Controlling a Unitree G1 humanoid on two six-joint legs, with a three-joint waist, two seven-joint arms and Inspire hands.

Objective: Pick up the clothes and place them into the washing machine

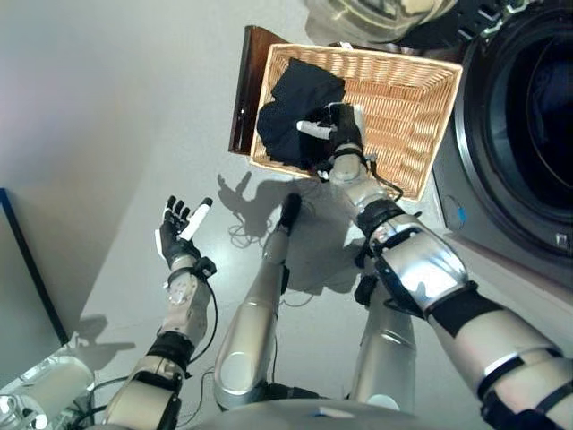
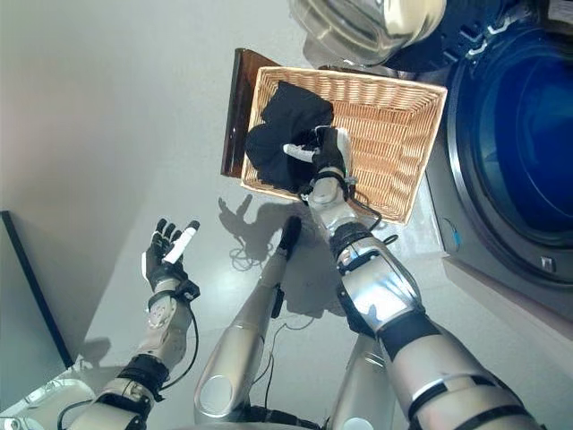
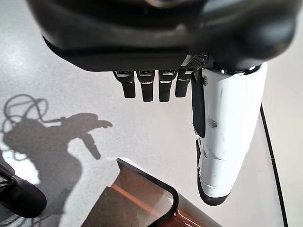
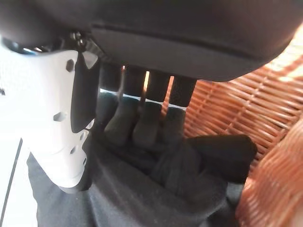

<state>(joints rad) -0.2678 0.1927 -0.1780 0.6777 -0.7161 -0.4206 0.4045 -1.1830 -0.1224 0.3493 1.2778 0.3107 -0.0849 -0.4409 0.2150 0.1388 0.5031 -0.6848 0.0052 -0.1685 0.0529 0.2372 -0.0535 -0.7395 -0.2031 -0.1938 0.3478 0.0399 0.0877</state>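
A heap of dark clothes (image 1: 291, 107) lies in the left part of a wicker basket (image 1: 439, 107) on a low brown stand. My right hand (image 1: 343, 134) reaches down into the basket and rests on the heap. In the right wrist view its fingers (image 4: 142, 123) curl into the dark clothes (image 4: 142, 198), with the white-covered thumb (image 4: 52, 113) beside them. The washing machine's open drum (image 1: 537, 116) is just right of the basket. My left hand (image 1: 177, 235) hangs open over the bare floor at the lower left, holding nothing.
The basket sits on a low brown stand (image 1: 243, 90) whose edge juts out to the left. The machine's round glass door (image 2: 367, 27) stands open beyond the basket. Grey floor stretches to the left.
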